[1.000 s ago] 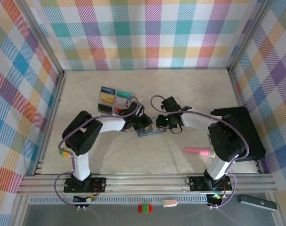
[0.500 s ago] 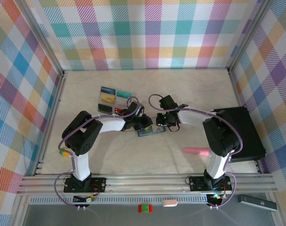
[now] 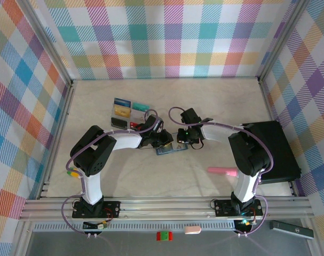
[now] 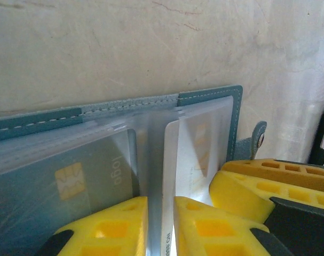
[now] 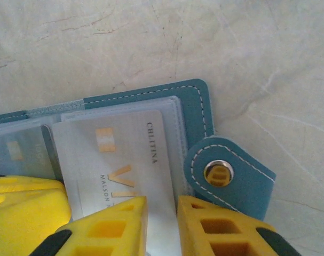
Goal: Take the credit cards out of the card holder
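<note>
The teal card holder lies open at mid-table, its stitched edge and snap tab showing. My left gripper is at its left side. In the left wrist view its jaws are part open around an upright clear sleeve, with the edge of a white card in it. A grey card sits in the neighbouring sleeve. My right gripper meets the holder from the right, jaws closing on the same white card with gold lettering.
Several loose cards lie in rows just left of and behind the holder. A big black box sits at the right edge, with a pink object to the left of it. The two grippers' yellow fingers nearly touch.
The right gripper has come down a little onto the holder and its forearm has swung in. The left arm and the holder have stayed in place.
</note>
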